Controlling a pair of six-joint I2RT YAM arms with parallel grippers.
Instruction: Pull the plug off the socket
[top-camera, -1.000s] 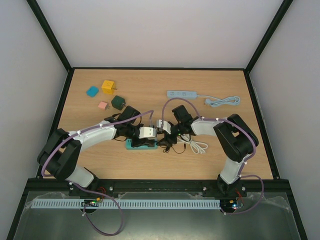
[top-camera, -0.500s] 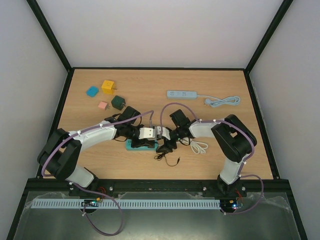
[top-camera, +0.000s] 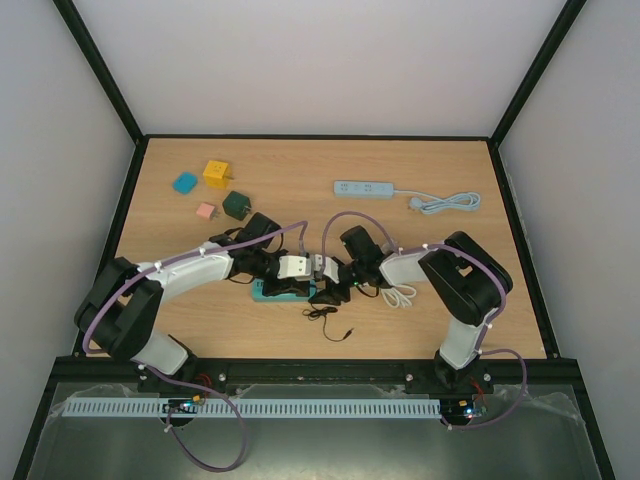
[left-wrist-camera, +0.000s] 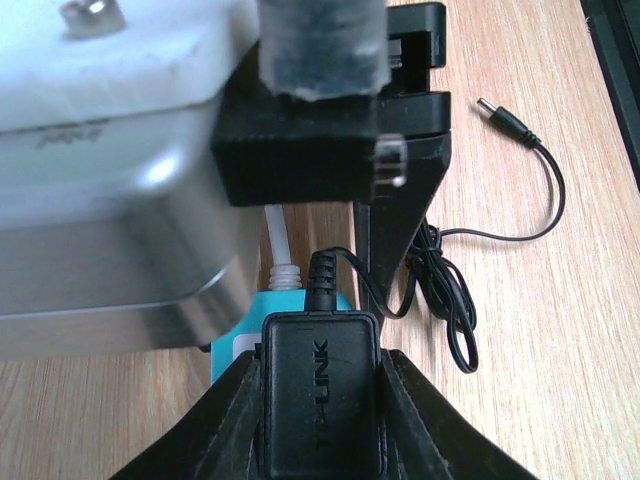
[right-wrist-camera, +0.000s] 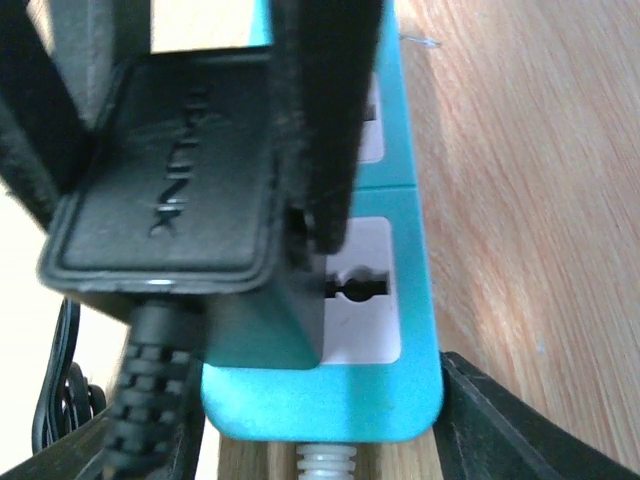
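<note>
A black TP-LINK plug (left-wrist-camera: 320, 390) sits in the end socket of a teal power strip (left-wrist-camera: 232, 350) on the wooden table. My left gripper (left-wrist-camera: 320, 425) is shut on the plug, one finger against each side. In the right wrist view the plug (right-wrist-camera: 190, 200) stands on the strip (right-wrist-camera: 400, 270), beside a bare socket. My right gripper (right-wrist-camera: 320, 440) straddles the strip's cord end and is shut on it. In the top view the left gripper (top-camera: 303, 283) and the right gripper (top-camera: 326, 285) meet at the right end of the strip (top-camera: 268, 289).
The plug's thin black lead (top-camera: 330, 320) with its barrel jack (left-wrist-camera: 500, 110) trails loose on the table. A coiled white cord (top-camera: 398, 293) lies to the right. At the back are a pale blue power strip (top-camera: 362, 188) and several small coloured adapters (top-camera: 215, 173).
My right gripper has shifted slightly at the strip's end. The thin black lead has slid down and left onto the bare table. The left gripper stays on the plug.
</note>
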